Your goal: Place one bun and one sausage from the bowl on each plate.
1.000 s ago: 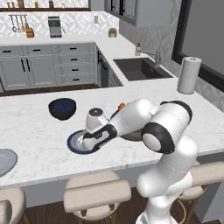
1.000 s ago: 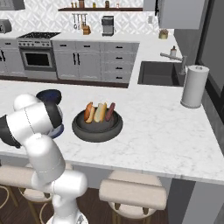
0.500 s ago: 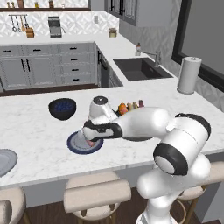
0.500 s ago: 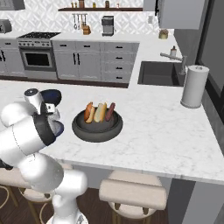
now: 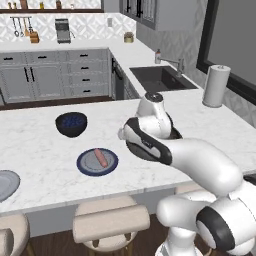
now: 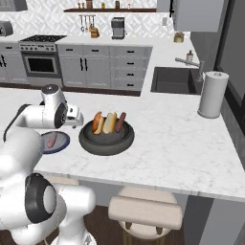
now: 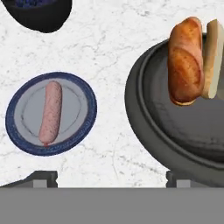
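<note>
The wide dark bowl [image 6: 106, 146] holds two buns [image 6: 98, 122] and a sausage [image 6: 120, 122]. In the hand view a brown bun [image 7: 186, 59] and a paler bun [image 7: 213, 57] lie in the bowl [image 7: 144, 113]. The blue-rimmed plate [image 7: 89, 105] carries one pink sausage [image 7: 50, 111]; it also shows left of the bowl [image 6: 64, 143] and in front of the arm [image 5: 82, 165]. My gripper [image 7: 111, 179] hovers open over the counter between plate and bowl, nothing between its fingertips [image 7: 41, 177]. The plain light grey plate [image 5: 5, 184] lies bare at the far left.
A small black bowl with a blue inside [image 5: 71, 123] stands behind the blue-rimmed plate. A paper towel roll [image 6: 212, 94] stands at the counter's far right, beside the sink [image 6: 174, 80]. Stools line the near counter edge.
The gripper has opened and let the sausage go onto the blue-rimmed plate, then lifted and swung right, toward the bowl.
</note>
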{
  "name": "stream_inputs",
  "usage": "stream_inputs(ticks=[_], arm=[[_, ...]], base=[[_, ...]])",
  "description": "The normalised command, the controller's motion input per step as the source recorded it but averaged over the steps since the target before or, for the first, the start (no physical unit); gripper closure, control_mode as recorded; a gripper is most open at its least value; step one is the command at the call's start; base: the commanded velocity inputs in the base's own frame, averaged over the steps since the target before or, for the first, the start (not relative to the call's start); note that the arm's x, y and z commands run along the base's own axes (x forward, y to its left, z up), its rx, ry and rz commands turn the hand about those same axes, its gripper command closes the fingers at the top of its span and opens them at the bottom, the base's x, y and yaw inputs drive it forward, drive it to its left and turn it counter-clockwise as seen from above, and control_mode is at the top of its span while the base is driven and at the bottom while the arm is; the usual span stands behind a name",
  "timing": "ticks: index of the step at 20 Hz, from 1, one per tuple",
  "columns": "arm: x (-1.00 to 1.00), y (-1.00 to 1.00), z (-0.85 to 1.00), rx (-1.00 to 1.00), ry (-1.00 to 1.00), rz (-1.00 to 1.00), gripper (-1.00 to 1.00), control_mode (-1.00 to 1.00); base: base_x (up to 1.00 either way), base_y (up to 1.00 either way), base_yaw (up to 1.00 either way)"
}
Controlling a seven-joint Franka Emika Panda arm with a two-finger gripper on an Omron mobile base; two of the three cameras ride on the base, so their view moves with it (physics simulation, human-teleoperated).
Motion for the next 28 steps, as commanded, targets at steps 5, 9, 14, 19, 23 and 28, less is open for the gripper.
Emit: stream_inputs(ticks=[5,9,14,19,23,28], arm=[[0.26,-1.00,0.52,-0.03,0.05,-0.27,-1.00,-1.00],[0.36,-1.00,0.05,-0.09,0.03,-0.24,-1.00,-1.00],[0.47,-1.00,-0.18,-0.01,0.00,-0.14,-1.00,-1.00],[0.65,-0.56,-0.27,0.06,-0.06,-0.02,-1.00,-1.00],[0.59,0.00,-0.40,0.00,-0.06,-0.01,-1.00,-1.00],[0.30,-0.01,-0.54,0.00,0.00,0.00,-1.00,-1.00]], base=[[0.00,0.00,0.00],[0.00,0.00,0.00],[0.00,0.00,0.00],[0.00,0.00,0.00],[0.00,0.00,0.00],[0.00,0.00,0.00]])
